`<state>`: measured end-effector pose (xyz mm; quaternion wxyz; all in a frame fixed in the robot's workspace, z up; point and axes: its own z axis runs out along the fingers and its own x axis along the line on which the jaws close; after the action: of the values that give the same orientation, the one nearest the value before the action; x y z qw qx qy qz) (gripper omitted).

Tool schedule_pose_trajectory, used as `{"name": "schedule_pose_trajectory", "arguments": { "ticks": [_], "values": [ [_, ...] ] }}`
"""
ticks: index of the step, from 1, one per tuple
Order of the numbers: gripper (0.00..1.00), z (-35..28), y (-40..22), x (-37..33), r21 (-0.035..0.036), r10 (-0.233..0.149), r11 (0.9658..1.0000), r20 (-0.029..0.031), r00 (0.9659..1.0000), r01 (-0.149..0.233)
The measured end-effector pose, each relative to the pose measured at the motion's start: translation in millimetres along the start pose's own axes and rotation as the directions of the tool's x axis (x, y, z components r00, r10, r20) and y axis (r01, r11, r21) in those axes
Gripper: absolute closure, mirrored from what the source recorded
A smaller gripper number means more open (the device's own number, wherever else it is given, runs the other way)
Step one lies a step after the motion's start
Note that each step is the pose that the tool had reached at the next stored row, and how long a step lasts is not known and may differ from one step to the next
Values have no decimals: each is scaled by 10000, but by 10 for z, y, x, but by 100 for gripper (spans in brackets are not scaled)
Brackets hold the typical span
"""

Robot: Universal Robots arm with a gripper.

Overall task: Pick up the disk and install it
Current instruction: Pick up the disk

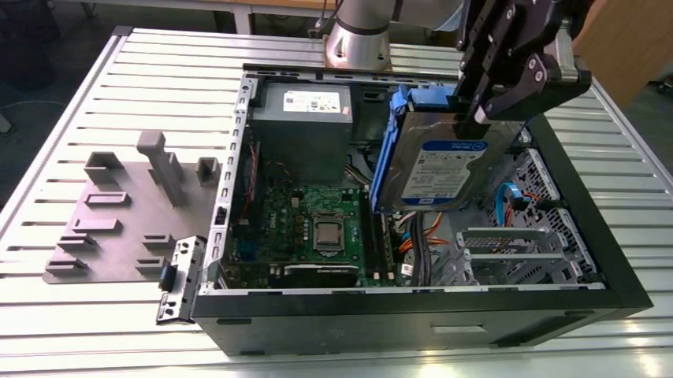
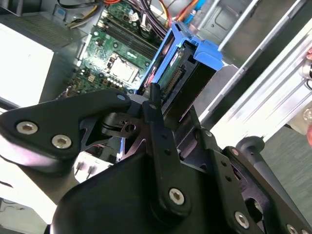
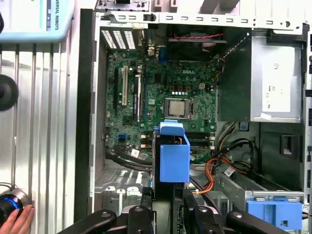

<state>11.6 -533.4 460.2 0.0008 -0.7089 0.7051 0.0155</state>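
Over the open computer case (image 1: 421,315), jaws clamp the disk (image 1: 440,169) by its top.

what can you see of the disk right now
The disk is a flat silver-grey hard drive with a white-and-blue label. A blue plastic carrier frames it, with a blue tab at its upper end. It hangs nearly upright, slightly tilted, above the open computer case, beside the green circuit board. The gripper is shut on its upper end, next to the tab. Nothing else appears to touch it.
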Motion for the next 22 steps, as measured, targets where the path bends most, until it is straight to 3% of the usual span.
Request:
{"name": "schedule_pose_trajectory", "arguments": {
  "ticks": [9,14,18,22],
  "values": [
    [65,13,1,213,1,1,10000,0,10000,-1],
    [65,13,-15,216,0,-1,10000,-1,10000,1],
    [65,12,-75,216,-5,0,10000,-1,10000,0],
    [65,9,-80,217,-6,2,10000,-2,10000,-2]
  ]
}}
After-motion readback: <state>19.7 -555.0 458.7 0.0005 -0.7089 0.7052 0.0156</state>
